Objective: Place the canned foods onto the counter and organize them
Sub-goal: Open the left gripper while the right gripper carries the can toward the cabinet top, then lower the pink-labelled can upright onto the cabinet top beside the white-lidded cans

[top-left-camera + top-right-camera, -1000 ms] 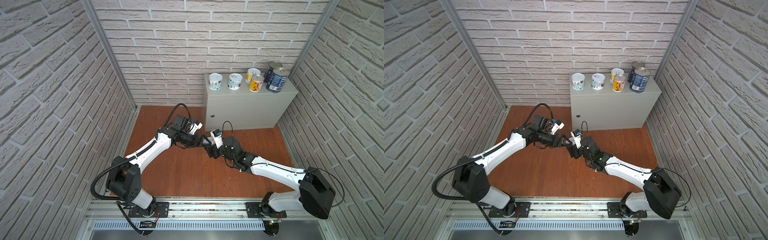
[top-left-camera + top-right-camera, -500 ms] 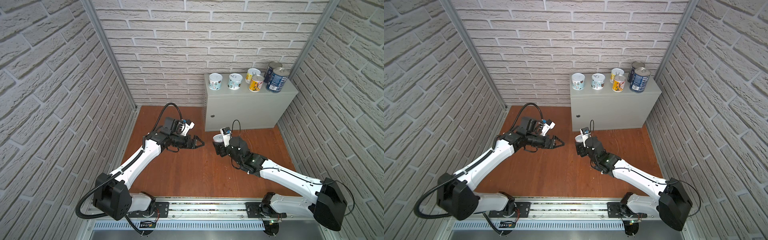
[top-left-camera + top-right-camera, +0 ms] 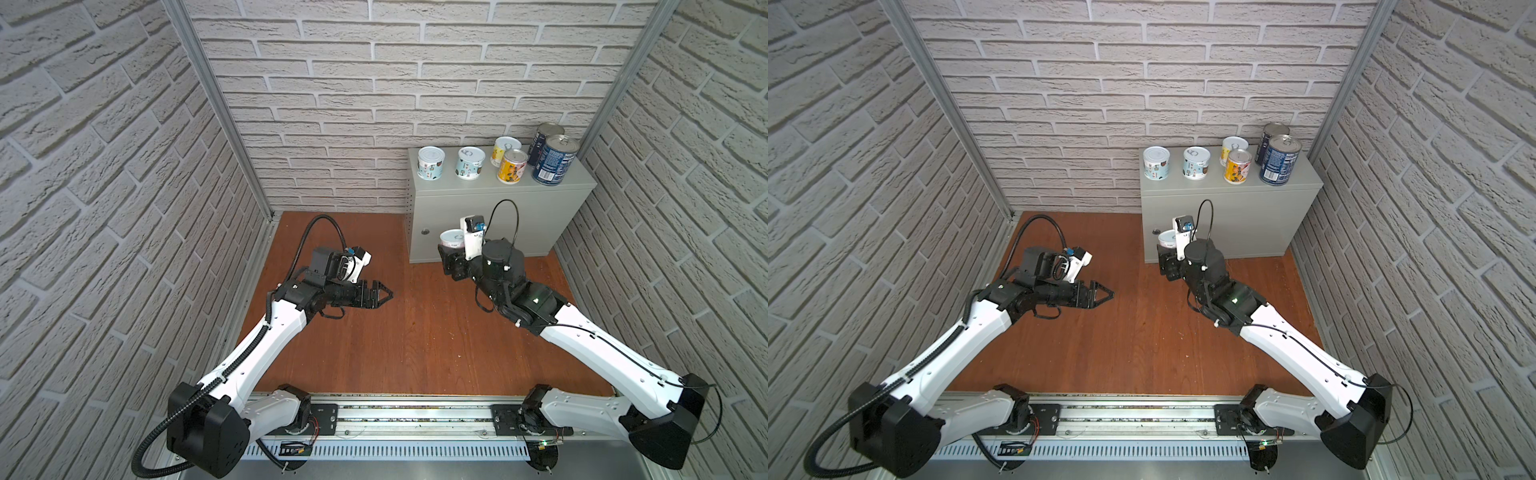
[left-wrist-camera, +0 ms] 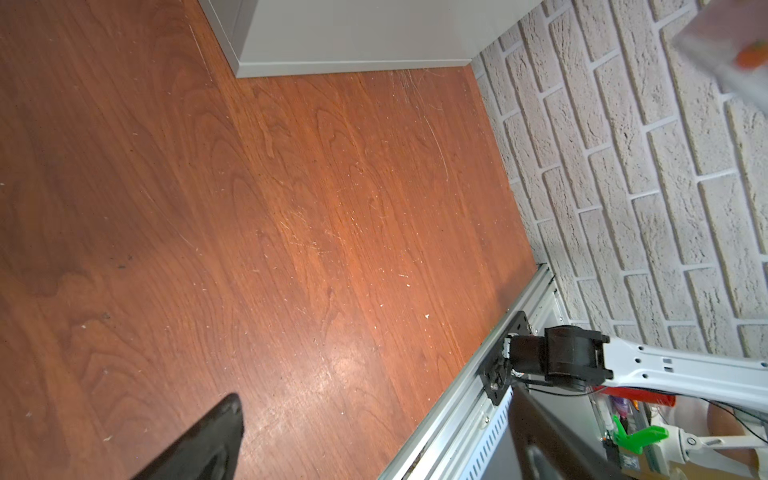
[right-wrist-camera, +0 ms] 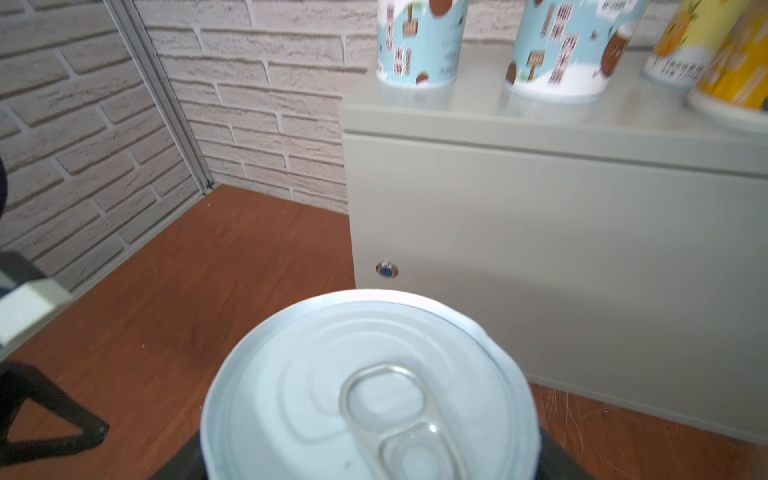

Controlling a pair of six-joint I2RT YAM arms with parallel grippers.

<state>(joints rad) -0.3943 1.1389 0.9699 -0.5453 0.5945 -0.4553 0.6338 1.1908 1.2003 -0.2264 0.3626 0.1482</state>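
Observation:
My right gripper (image 3: 451,254) is shut on a short white-lidded can (image 3: 453,238), held upright above the floor just in front of the counter (image 3: 490,190), near its round lock (image 3: 424,232). In the right wrist view the can's pull-tab lid (image 5: 370,390) fills the lower middle and hides the jaws. On the counter top stand two pale-blue-labelled cans (image 3: 431,163) (image 3: 470,163), two yellow ones (image 3: 506,150) (image 3: 512,167) and two taller dark blue ones (image 3: 555,160) (image 3: 545,137). My left gripper (image 3: 384,294) hangs open and empty over the floor to the left.
White brick walls close in on three sides, and the counter sits in the back right corner against them. The wooden floor (image 3: 415,340) lies between the arms. A metal rail (image 3: 415,415) carrying both arm bases runs along the front.
The two grippers were together at mid-floor; the left one has drawn back to the left, empty. The right one has carried the can back toward the counter's front.

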